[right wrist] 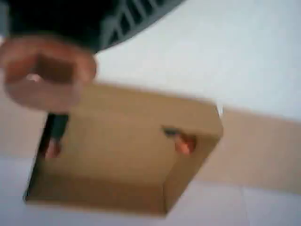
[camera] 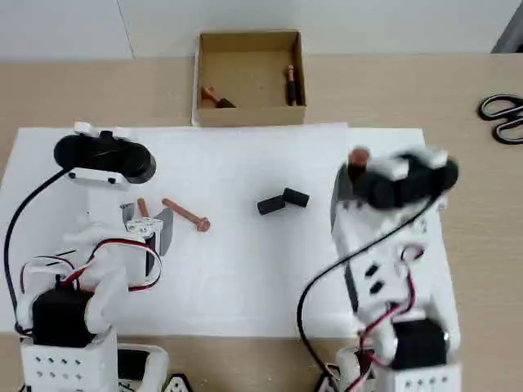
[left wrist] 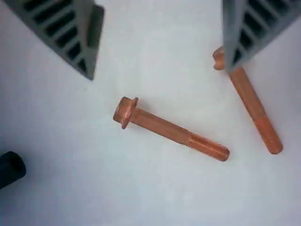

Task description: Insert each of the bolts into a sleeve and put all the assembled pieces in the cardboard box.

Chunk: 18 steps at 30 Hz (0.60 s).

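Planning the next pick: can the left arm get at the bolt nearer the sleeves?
Probably yes: the left gripper hangs open above that bolt, which lies bare on the white sheet.

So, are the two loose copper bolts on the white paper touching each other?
Apart. The left wrist view shows bare paper between the middle bolt and the other bolt.

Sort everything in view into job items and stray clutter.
Job:
cardboard box
two assembled pieces inside it
two loose bolts
two black sleeves
held bolt in the right claw

Lying about:
scissors
white sheet, just the work surface
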### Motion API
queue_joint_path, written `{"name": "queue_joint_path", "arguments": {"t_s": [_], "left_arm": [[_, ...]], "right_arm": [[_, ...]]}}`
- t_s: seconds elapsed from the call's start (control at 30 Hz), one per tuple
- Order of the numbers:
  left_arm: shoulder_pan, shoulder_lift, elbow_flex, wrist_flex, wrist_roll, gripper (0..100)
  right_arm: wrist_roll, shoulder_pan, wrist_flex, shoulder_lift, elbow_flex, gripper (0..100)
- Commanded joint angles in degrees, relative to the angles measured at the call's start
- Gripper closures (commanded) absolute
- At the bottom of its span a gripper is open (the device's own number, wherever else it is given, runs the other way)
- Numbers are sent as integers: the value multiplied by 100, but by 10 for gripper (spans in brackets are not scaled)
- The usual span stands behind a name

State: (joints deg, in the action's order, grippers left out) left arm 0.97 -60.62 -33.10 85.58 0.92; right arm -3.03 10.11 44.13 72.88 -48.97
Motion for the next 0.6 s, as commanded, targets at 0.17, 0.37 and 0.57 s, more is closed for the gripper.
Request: {"name": "queue_joint_path", "arguments": {"t_s": [0.17,0.37,0.57], "left_arm": [[26,-70,207,62,-26,829],[26,-70,198,62,-26,829],[26,-70,-92,53,-26,829]], "right_arm": [[-18,-22,-1684,-3670,2743,995],[0,171,-3424,-5657,3815,995],[0,567,-5059,-7257,4519,995]]}}
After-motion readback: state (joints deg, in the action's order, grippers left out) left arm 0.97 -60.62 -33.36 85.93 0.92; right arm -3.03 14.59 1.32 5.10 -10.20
